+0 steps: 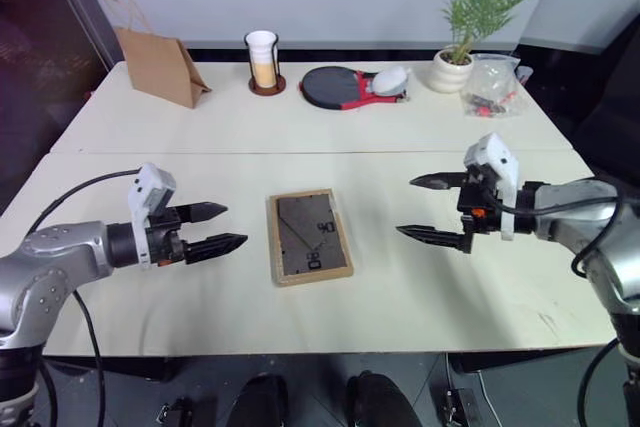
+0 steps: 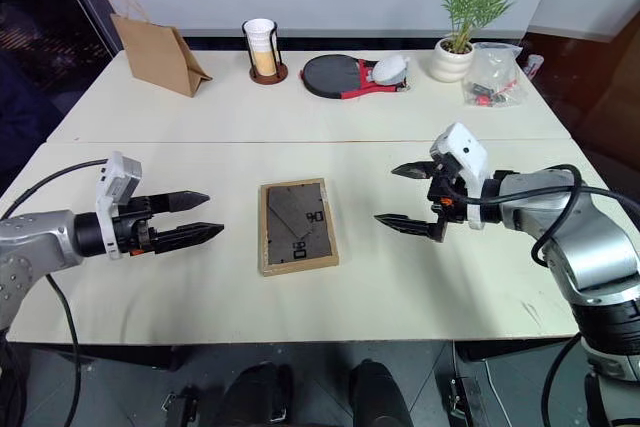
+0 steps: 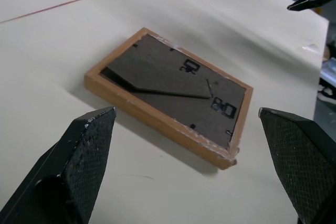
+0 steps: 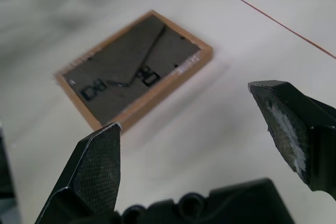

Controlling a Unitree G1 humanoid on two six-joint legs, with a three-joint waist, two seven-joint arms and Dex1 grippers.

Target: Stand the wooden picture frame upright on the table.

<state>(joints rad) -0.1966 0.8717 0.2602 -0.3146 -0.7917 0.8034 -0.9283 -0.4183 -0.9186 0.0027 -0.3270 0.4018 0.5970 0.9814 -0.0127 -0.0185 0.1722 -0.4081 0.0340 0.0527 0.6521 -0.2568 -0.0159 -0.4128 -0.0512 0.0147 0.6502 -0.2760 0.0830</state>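
Lying flat, back side up, the wooden picture frame [image 1: 310, 237] sits on the near panel of the table [image 1: 420, 137], between both claws and touched by neither. Nothing done yet: the grab, the lift and the standing up are all left. Left gripper [image 1: 214, 228] jaws wide, empty. Right gripper [image 1: 427, 207] jaws wide, empty. Dark marks on the back, not readable as writing.
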